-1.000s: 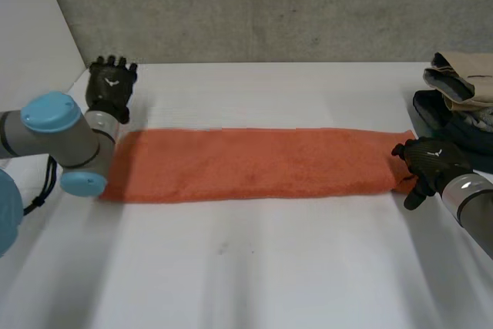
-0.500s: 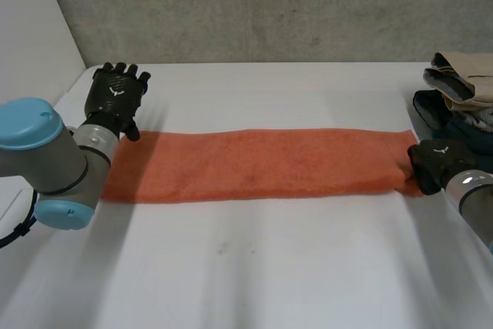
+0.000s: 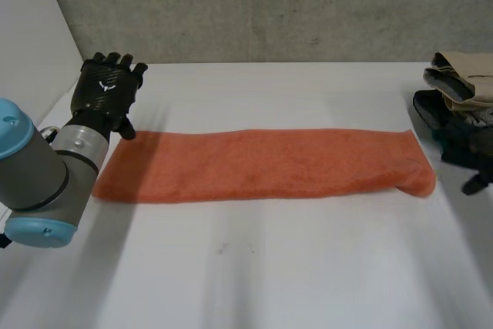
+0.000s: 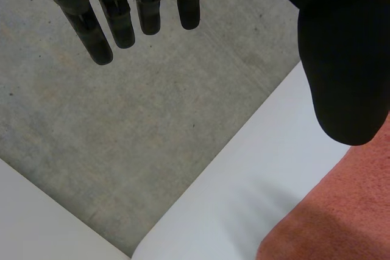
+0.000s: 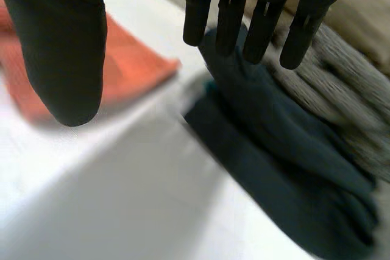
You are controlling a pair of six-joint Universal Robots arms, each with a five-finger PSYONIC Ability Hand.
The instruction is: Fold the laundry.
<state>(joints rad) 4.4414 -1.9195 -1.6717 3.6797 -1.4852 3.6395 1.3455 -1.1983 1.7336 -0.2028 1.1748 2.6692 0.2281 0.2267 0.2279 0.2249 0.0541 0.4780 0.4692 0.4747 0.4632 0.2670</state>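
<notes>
Orange towel [image 3: 262,163] lies as a long folded strip across the white table [image 3: 269,267], with a heap of clothes [image 3: 462,98] near its right end. The left hand [image 3: 106,92] is raised by the strip's left end and the right hand [image 5: 64,53] hovers over the heap, both with straight fingers holding nothing.

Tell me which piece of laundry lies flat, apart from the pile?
The orange towel, a long strip across the table; the dark blue cloth and beige cloth are heaped together.
</notes>
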